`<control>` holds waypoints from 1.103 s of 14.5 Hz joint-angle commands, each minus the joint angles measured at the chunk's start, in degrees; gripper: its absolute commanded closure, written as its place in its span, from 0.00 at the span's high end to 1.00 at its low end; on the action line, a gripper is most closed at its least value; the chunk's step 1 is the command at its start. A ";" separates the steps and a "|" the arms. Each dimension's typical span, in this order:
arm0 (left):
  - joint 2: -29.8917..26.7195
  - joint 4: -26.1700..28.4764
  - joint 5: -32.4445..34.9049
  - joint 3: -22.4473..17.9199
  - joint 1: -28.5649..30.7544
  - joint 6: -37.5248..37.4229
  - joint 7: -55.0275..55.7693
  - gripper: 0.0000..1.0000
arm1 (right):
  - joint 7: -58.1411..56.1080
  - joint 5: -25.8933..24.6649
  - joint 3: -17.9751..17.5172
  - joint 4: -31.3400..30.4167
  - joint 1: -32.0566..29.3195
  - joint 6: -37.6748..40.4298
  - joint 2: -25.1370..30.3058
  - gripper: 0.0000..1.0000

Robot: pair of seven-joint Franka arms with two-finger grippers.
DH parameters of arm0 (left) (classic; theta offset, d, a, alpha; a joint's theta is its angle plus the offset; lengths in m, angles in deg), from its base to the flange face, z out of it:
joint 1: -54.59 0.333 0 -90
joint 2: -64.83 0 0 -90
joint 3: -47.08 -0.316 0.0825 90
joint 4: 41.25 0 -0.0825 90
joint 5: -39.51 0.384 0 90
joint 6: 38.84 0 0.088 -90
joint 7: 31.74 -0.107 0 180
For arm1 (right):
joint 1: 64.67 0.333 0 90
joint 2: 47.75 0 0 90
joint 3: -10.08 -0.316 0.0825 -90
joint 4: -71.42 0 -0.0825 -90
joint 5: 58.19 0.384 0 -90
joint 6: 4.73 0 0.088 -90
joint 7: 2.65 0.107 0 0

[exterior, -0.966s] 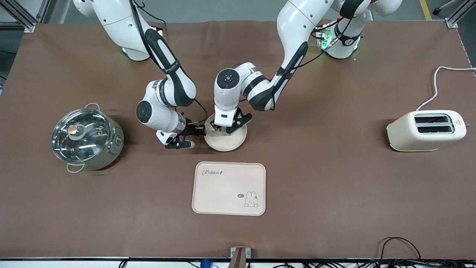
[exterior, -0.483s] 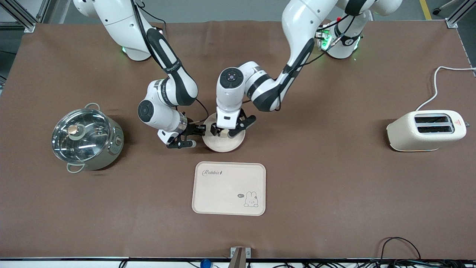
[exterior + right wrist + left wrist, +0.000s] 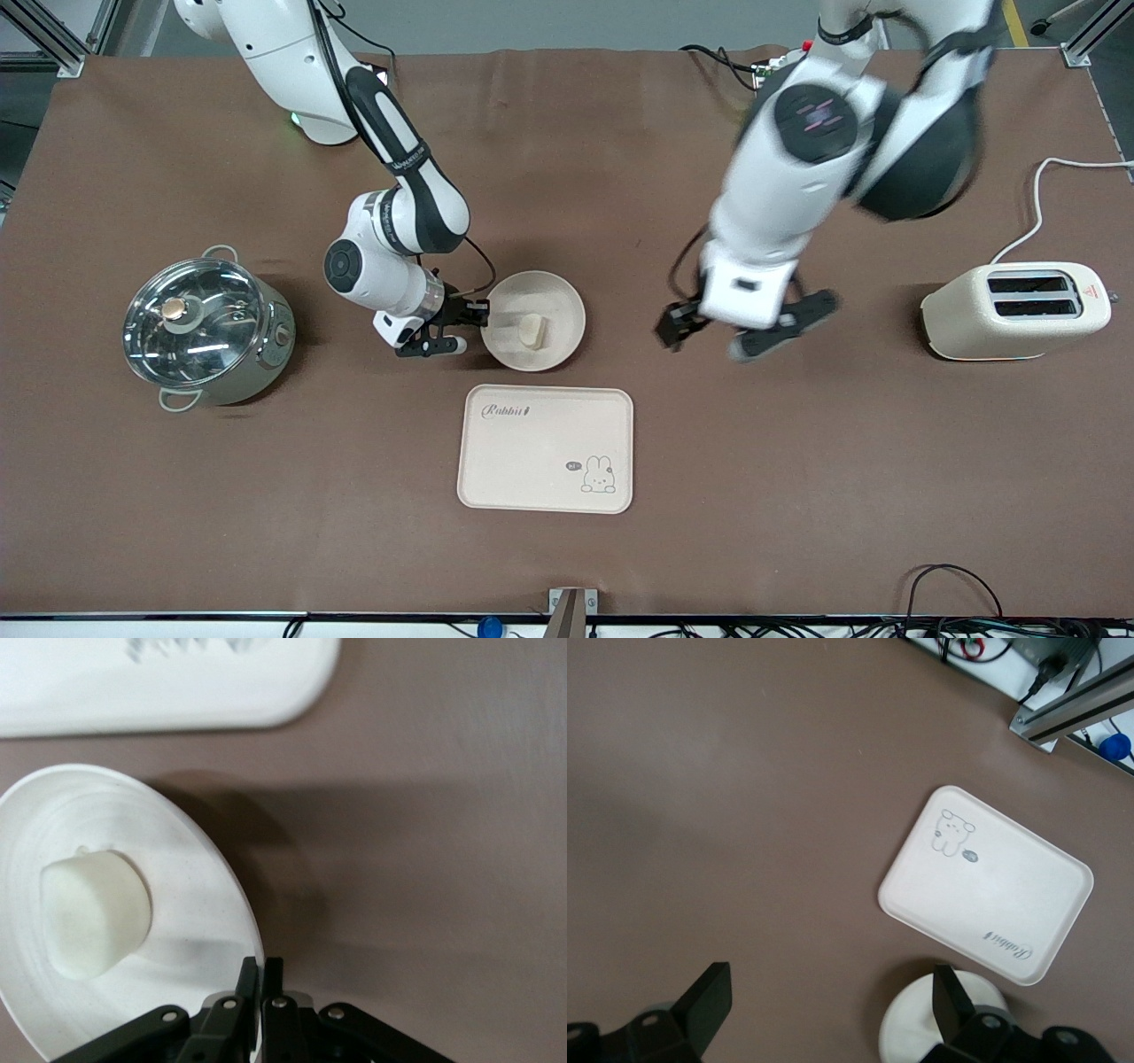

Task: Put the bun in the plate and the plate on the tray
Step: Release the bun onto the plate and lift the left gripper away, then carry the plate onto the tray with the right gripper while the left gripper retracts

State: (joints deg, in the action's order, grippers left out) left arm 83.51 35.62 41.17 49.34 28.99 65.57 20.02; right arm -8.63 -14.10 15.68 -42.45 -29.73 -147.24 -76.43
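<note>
The bun [image 3: 532, 330] lies in the round plate [image 3: 558, 306], which sits on the table farther from the front camera than the tray [image 3: 545, 448]. My right gripper [image 3: 483, 312] is shut on the plate's rim at the right arm's end; the right wrist view shows its fingers [image 3: 252, 973] pinching the rim, with the plate [image 3: 195, 877], bun [image 3: 93, 914] and tray [image 3: 177, 682]. My left gripper [image 3: 713, 341] is open and empty, raised over bare table between the plate and the toaster. The left wrist view shows it [image 3: 830, 1005] open, with the tray [image 3: 988, 881] and part of the plate [image 3: 917, 1032].
A steel pot with a glass lid [image 3: 205, 330] stands toward the right arm's end of the table. A cream toaster [image 3: 1014, 310] with its cable stands toward the left arm's end.
My left gripper has let go of the bun, which now lies in the plate, and has swung up and away toward the toaster. My right gripper has stayed at the plate's rim.
</note>
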 commanded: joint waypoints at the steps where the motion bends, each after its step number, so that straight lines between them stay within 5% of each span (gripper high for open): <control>1: -6.62 1.62 0.88 0.56 6.07 -6.83 -16.01 1.00 | -1.76 0.92 -0.23 11.59 -2.41 2.76 -5.37 0.00; 4: -11.82 1.70 0.71 0.90 12.48 -12.64 -29.84 1.00 | -0.80 -4.77 0.12 32.41 -6.01 12.67 -17.24 0.00; 7: -17.61 5.29 -0.08 0.82 16.63 -14.76 -38.45 1.00 | 0.52 -5.77 0.03 41.77 -9.00 15.94 -23.50 0.00; 10: -23.94 11.61 -2.26 -0.93 17.08 -19.15 -42.44 1.00 | 10.32 -6.90 1.16 58.00 -11.82 29.54 -32.02 0.00; 16: -28.00 17.52 -1.50 -1.29 17.08 -19.16 -43.58 1.00 | 15.20 -6.91 1.00 59.99 -11.57 23.61 -34.85 0.00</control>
State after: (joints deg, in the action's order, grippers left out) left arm 56.85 51.36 39.47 48.37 46.15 45.90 -22.59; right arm 3.53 -20.33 17.21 14.53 -41.44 -122.23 -108.90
